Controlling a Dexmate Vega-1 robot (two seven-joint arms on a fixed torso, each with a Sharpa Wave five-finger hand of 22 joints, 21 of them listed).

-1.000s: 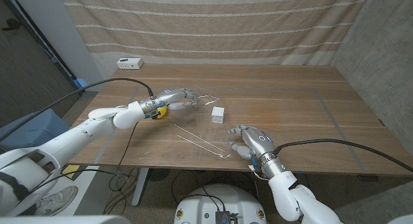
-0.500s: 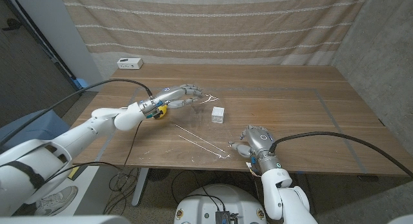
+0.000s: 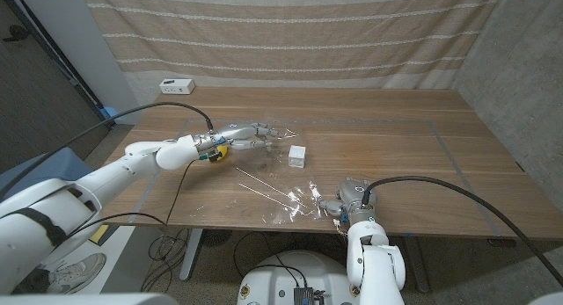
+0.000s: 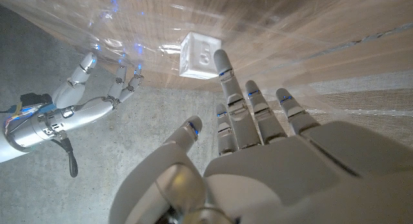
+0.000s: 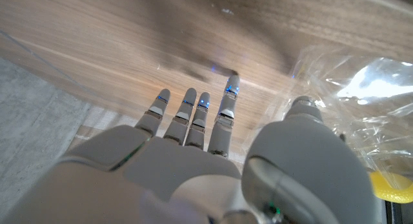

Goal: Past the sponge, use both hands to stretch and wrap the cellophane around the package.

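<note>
Clear cellophane (image 3: 280, 186) under white package (image 3: 297, 156)

Wooden table (image 3: 396, 147): bears white package (image 3: 298, 156), clear cellophane (image 3: 286, 195), yellow sponge (image 3: 218, 153), white box (image 3: 177, 85) at far left corner.

The package (image 3: 298, 156) sits mid-table on the cellophane (image 3: 281, 186), with my left hand (image 3: 251, 134) at its nine o'clock, beside the sponge (image 3: 219, 151). My right hand (image 3: 349, 196) is at its five o'clock, near the table (image 3: 396, 138) front edge.
</note>
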